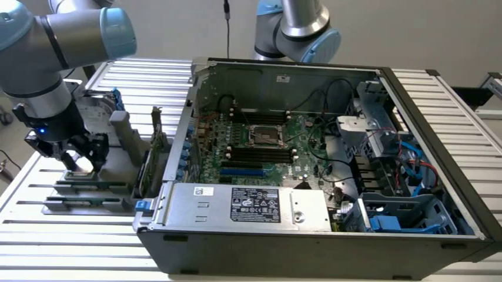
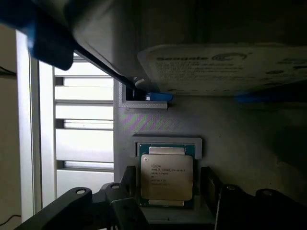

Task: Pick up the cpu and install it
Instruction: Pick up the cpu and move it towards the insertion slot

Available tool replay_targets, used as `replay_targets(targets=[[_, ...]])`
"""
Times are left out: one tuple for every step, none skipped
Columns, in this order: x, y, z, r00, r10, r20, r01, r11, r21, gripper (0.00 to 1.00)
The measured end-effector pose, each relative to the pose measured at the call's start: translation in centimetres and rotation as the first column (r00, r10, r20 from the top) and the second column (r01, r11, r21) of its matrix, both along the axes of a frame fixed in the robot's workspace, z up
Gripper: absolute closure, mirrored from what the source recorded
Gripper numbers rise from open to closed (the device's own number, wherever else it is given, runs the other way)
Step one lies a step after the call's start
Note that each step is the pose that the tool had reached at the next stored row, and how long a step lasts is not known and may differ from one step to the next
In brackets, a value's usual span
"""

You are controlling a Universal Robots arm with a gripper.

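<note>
The cpu (image 2: 166, 175) is a small square chip with a shiny silver top. It lies flat in a recess of the grey holder (image 2: 230, 139). My gripper (image 2: 168, 187) stands open and low over it, one dark finger (image 2: 128, 184) on each side, with a gap between the chip and each finger. In the exterior view the gripper (image 1: 79, 157) hangs over the grey fixture (image 1: 88, 188) at the exterior view's left, outside the open computer case (image 1: 314, 252). The motherboard's cpu socket (image 1: 265, 136) sits in the middle of the case.
A labelled hard drive with blue rails (image 2: 225, 67) stands in the fixture just beyond the cpu. The silver power supply (image 1: 251, 205) fills the left part of the case's near side. Upright cards (image 1: 155, 147) stand between fixture and case. A second arm (image 1: 294, 29) rises behind the case.
</note>
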State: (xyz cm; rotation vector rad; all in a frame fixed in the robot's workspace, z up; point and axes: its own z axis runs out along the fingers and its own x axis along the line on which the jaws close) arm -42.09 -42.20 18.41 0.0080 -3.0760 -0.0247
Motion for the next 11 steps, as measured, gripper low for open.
replay_targets(targets=[[0.0,0.0,0.0,1.0,0.0,0.0,0.0,1.0,-0.0002,0.38],[0.0,0.01,0.0,1.0,0.0,0.0001,0.0,1.0,-0.0003,0.38],[0.0,0.0,0.0,1.0,0.0,0.0001,0.0,1.0,-0.0004,0.38],[0.0,0.0,0.0,1.0,0.0,0.0001,0.0,1.0,-0.0005,0.38],[0.0,0.01,0.01,1.0,0.0,-0.0004,0.0,1.0,-0.0008,0.4],[0.0,0.01,0.02,1.0,0.0,-0.0003,0.0,1.0,-0.0009,0.4],[0.0,0.01,0.02,1.0,0.0,-0.0003,0.0,1.0,-0.0009,0.45],[0.0,0.01,0.01,1.0,0.0,-0.0002,0.0,1.0,-0.0008,0.45],[0.0,0.01,0.01,1.0,0.0,-0.0001,0.0,1.0,-0.0008,0.45],[0.0,0.01,0.0,1.0,0.0,0.0,0.0,1.0,-0.0007,0.45],[0.0,0.01,0.0,1.0,0.0,0.0,0.0,1.0,-0.0007,0.45]])
